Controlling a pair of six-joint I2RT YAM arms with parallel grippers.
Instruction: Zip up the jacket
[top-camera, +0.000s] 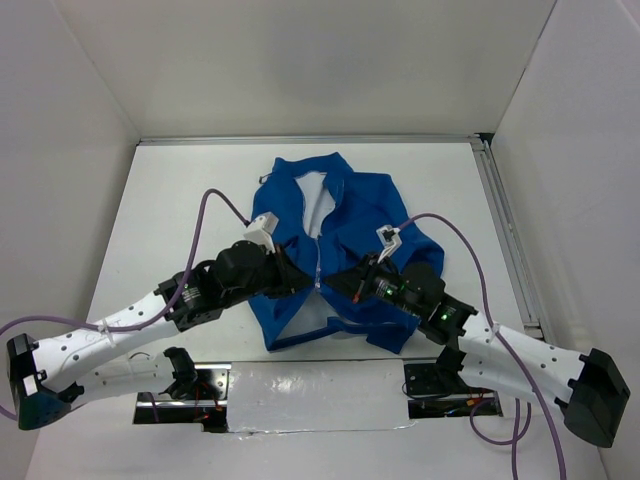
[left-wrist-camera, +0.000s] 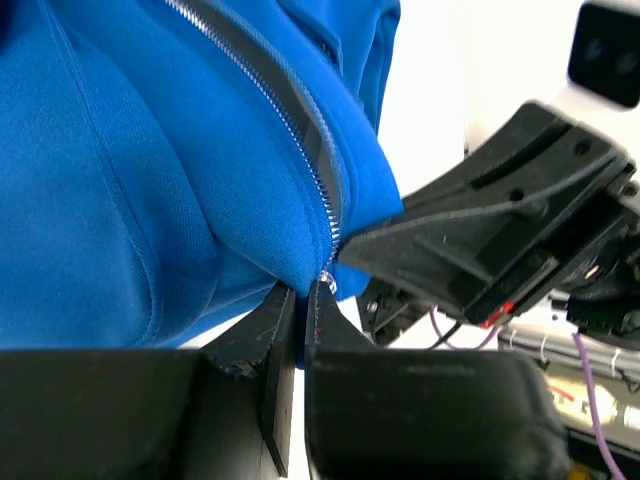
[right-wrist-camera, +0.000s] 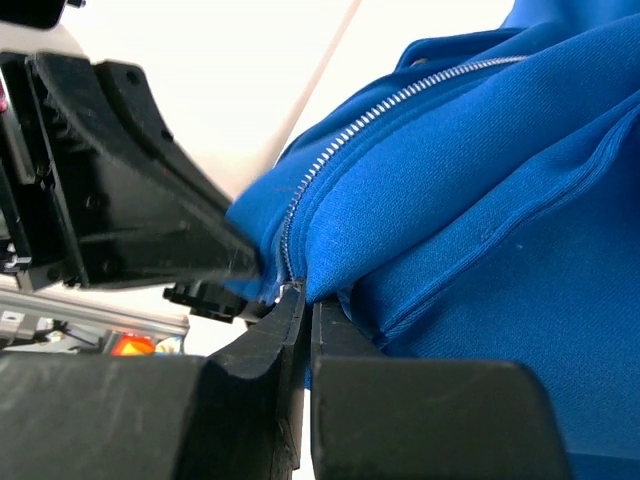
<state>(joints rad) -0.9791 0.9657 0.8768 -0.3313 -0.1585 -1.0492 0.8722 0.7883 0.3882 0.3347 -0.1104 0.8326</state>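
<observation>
The royal-blue jacket (top-camera: 340, 215) lies on the white table, collar at the far side, white lining showing at the neck and at the open bottom. Its silvery zipper (top-camera: 318, 255) runs down the middle. My left gripper (top-camera: 305, 283) is shut on the jacket's left front edge beside the zipper teeth (left-wrist-camera: 318, 165). My right gripper (top-camera: 345, 287) is shut on the right front edge by the zipper (right-wrist-camera: 300, 205). Both grippers meet low on the zipper, facing each other, with the fabric bunched up between them.
White walls enclose the table on three sides. A metal rail (top-camera: 505, 230) runs along the right edge. Purple cables (top-camera: 215, 200) arc over both arms. The arm bases and a taped strip (top-camera: 310, 385) sit at the near edge.
</observation>
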